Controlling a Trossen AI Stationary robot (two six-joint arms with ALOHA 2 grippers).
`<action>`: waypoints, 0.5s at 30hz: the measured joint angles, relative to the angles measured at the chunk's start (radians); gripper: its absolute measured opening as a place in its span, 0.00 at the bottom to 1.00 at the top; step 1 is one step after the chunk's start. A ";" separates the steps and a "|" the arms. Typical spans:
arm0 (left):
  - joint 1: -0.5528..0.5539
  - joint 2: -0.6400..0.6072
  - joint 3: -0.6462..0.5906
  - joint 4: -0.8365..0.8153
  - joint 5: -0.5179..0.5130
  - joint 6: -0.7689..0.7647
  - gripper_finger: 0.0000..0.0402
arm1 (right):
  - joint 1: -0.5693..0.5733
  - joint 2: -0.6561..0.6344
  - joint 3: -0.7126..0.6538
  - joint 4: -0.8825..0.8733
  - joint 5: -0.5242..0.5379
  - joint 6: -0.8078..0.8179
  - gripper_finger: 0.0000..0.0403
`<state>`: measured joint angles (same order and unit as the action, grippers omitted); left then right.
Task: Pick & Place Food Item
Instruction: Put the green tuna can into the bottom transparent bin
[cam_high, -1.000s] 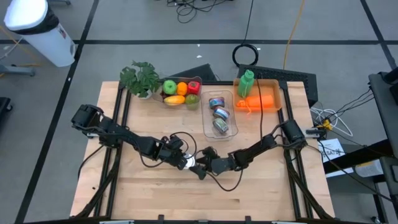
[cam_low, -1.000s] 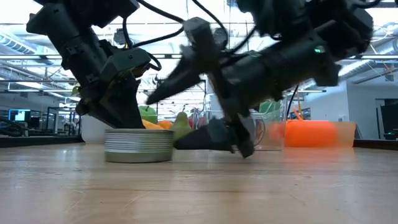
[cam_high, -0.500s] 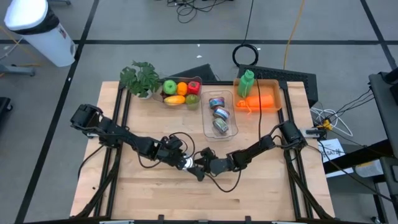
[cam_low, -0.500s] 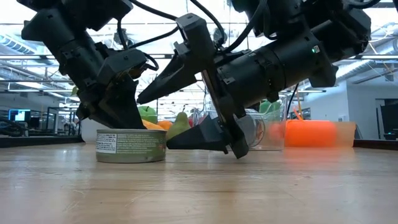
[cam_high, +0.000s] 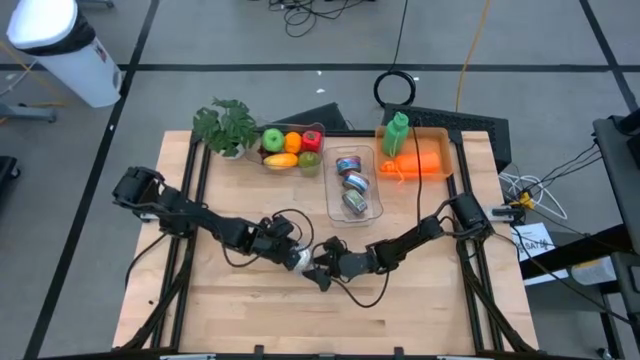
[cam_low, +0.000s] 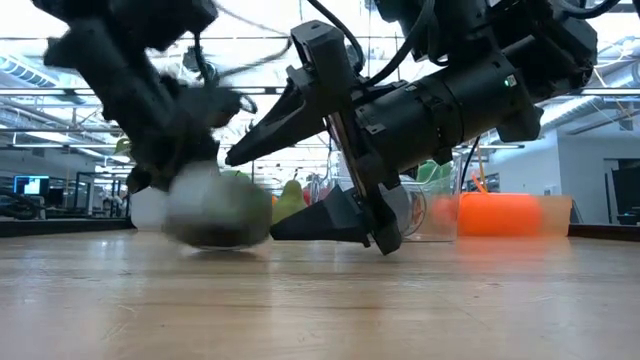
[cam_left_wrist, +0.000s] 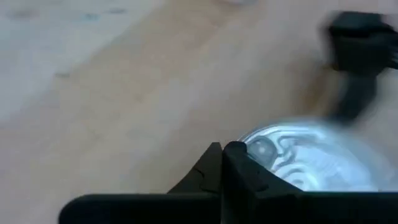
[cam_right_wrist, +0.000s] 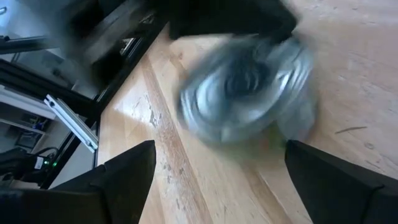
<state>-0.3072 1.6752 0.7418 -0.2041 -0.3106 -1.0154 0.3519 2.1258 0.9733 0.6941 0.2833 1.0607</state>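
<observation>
Tin can (cam_low: 215, 210) sits low on the wooden surface (cam_high: 250, 300), left of centre in the low view. Left claw (cam_left_wrist: 222, 152) is pressed together just beside it, gripping nothing. Right claw (cam_right_wrist: 214, 155) is spread wide, facing the can.

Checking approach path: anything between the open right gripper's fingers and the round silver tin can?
Nothing: right wrist view shows bare wood between right gripper and the can.
</observation>
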 joint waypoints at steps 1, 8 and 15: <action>0.008 0.000 -0.007 -0.009 -0.002 -0.006 0.01 | 0.000 0.000 0.000 0.001 0.000 -0.001 0.84; 0.030 0.008 -0.046 -0.017 0.026 -0.040 0.01 | 0.000 0.000 0.000 -0.002 0.001 0.027 0.84; 0.027 0.008 -0.048 -0.008 0.008 -0.015 0.02 | -0.038 -0.040 0.000 -0.009 -0.064 -0.122 0.84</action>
<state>-0.2802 1.6833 0.6933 -0.2124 -0.3026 -1.0300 0.3144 2.0859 0.9735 0.6848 0.2197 0.9389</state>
